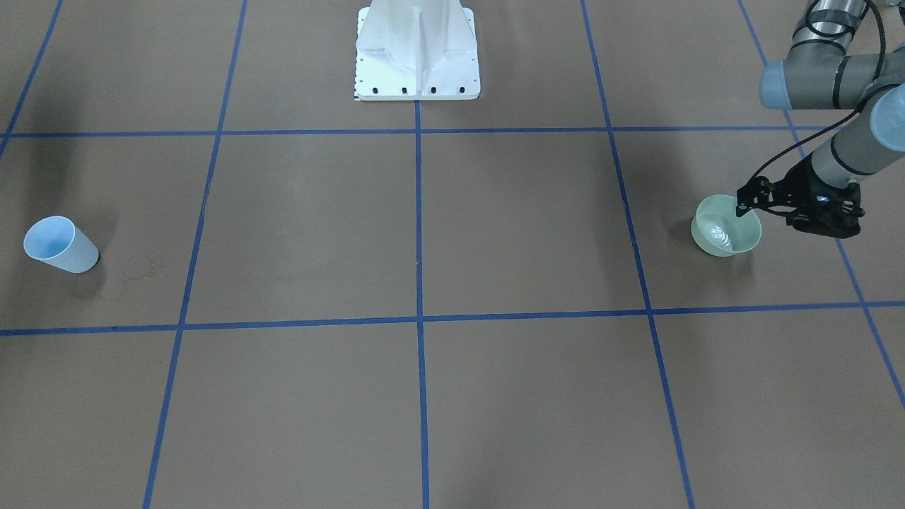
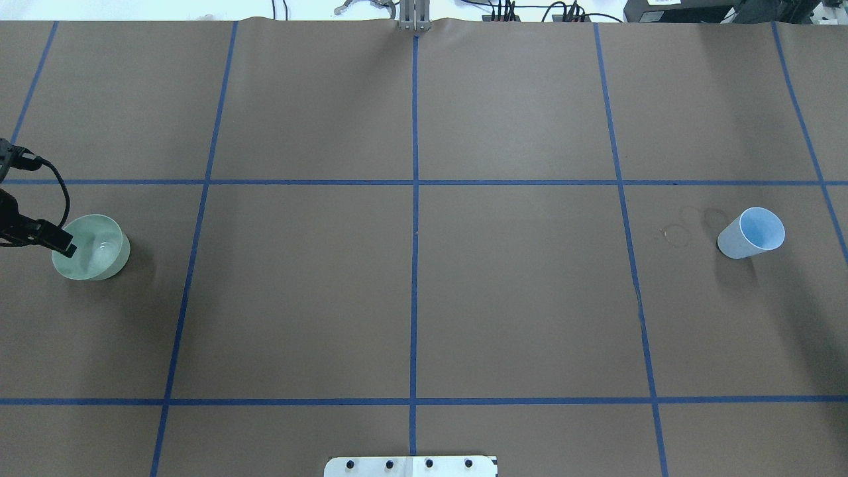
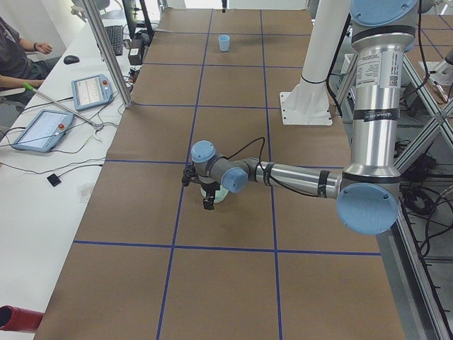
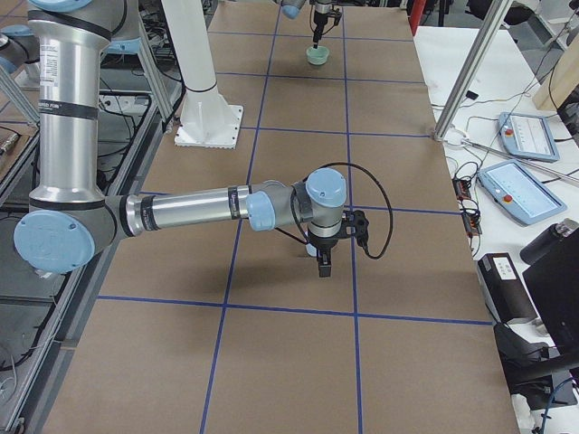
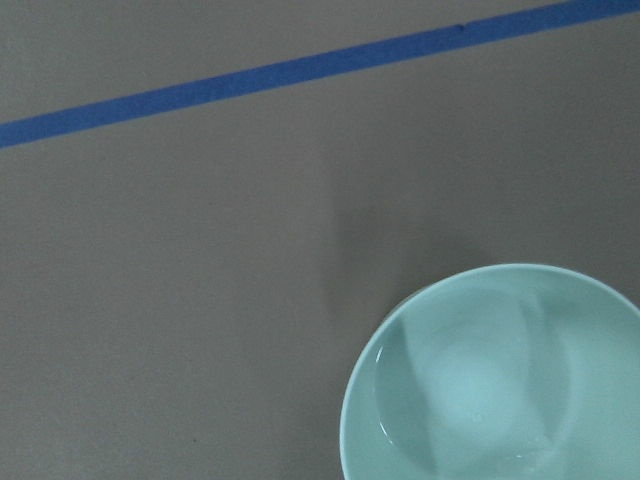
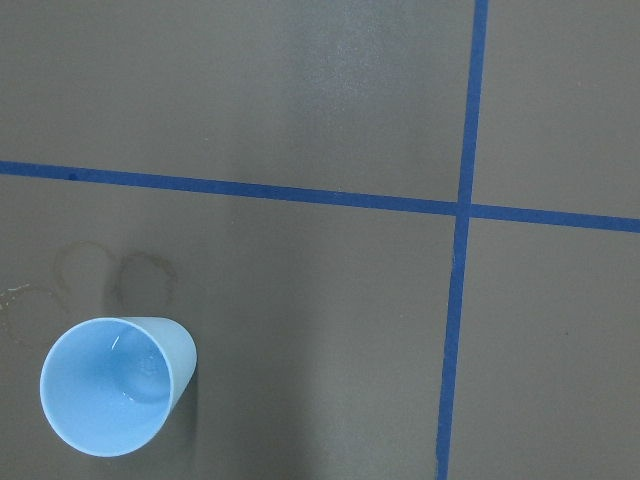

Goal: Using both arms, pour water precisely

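Note:
A pale green bowl [image 1: 707, 240] [image 2: 99, 255] sits on the brown table at the robot's far left. It holds clear water [image 1: 720, 232] with white ripples, which shows faintly in the left wrist view [image 5: 470, 390]. My left gripper [image 1: 742, 206] [image 2: 65, 248] points down, its fingertips wide apart above the bowl's rim. A light blue cup [image 1: 60, 244] [image 2: 752, 233] [image 6: 110, 395] stands upright and alone at the far right. My right gripper [image 4: 323, 264] hangs high above the cup and shows only in the side views. I cannot tell whether it is open or shut.
The white pedestal [image 1: 417, 49] stands at mid-table on the robot's side. Dried ring stains [image 2: 676, 233] mark the paper beside the cup. Blue tape lines grid the table. Tablets [image 3: 88, 88] and a seated operator lie beyond the far edge.

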